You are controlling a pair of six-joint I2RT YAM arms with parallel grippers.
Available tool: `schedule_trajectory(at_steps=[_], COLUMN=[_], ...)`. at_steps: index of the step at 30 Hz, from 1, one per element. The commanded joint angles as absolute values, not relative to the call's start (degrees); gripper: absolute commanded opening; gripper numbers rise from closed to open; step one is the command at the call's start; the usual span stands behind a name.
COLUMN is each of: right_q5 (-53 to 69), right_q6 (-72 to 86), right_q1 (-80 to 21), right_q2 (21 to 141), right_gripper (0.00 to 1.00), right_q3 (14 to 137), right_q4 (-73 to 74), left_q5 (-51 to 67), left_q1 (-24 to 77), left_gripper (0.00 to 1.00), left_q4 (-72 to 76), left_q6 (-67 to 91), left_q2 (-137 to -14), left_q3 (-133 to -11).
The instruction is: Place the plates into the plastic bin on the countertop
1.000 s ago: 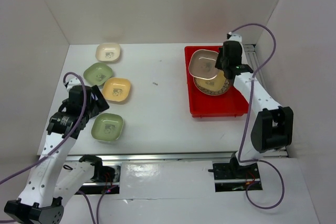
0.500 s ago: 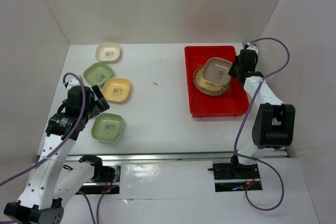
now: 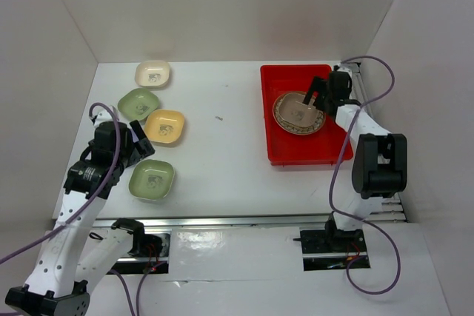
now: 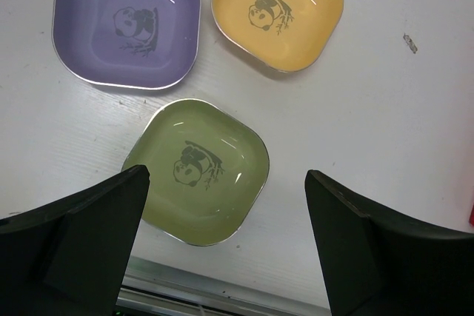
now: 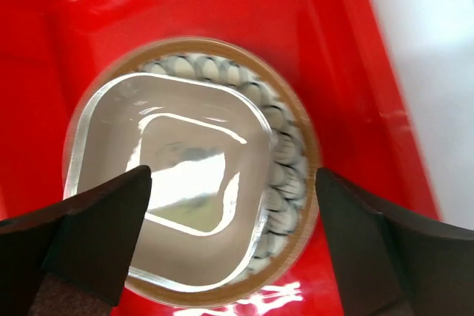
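Observation:
The red plastic bin [image 3: 307,152] lies at the right of the white countertop [image 3: 222,146]. Inside it a round brown-rimmed plate [image 5: 292,160] carries a dusty pink square dish [image 5: 170,190]. My right gripper [image 5: 233,183] hovers open just over that dish, touching nothing, and shows above the plate [image 3: 298,113] as the right gripper [image 3: 320,98]. At the left, my left gripper [image 4: 227,183] stands open above a green dish [image 4: 196,172], with a lavender dish [image 4: 126,24] and a yellow dish [image 4: 278,9] beyond. The left gripper [image 3: 141,146] holds nothing.
A cream dish [image 3: 152,73] and a second green dish [image 3: 138,103] lie at the far left. White walls close in the table on three sides. A metal rail [image 3: 222,220] runs along the near edge.
My right gripper has opened and let go of the pink dish, which it held tilted over the bin; the dish now lies on the round plate. The left arm has not moved.

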State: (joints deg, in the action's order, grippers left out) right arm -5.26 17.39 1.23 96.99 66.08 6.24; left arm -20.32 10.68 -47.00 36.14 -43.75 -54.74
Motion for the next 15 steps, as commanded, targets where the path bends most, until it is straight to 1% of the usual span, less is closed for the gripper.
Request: schedule_trajectory(at_steps=[1,3,6,7,10,11,13,15], right_q5=[-4.4,-4.4,-4.4,-3.4,-4.7,-5.3,-6.0,-6.8], right_q6=[16.0,14.4,11.8,11.1,11.1,12.9,13.8,14.4], right_q1=[-2.7,-5.3,-14.4,-20.6,-30.6,-35.6,-39.8,-43.9], right_q2=[93.1,92.4,92.6,93.4,98.3,101.4,105.1,111.2], right_gripper=[1.00,1.00,1.00,1.00,1.00,1.00,1.00,1.00], right_q3=[69.3,71.2,76.5,77.6,80.8,80.8,83.6,88.6], right_q4=[0.4,0.8,5.4,6.3,7.7,7.0,5.0,3.4], left_q5=[-19.7,-19.7,-23.5,-27.1,-35.5,-36.8,-38.6,-39.9], left_q1=[10.4,10.4,10.4,10.4,9.7,8.8,7.9,7.3], left_gripper=[1.00,1.00,1.00,1.00,1.00,1.00,1.00,1.00], left_q4=[-44.6,-44.6,-46.2,-47.7,-52.1,-54.9,-56.6,-57.1], left_q6=[35.2,35.2,37.2,39.6,44.6,47.5,49.5,50.5], left_q2=[-43.0,-43.0,-41.6,-41.0,-40.3,-40.3,-39.6,-38.9], left_q3=[-55.0,-55.0,-55.5,-55.5,-56.6,-57.3,-57.9,-57.9])
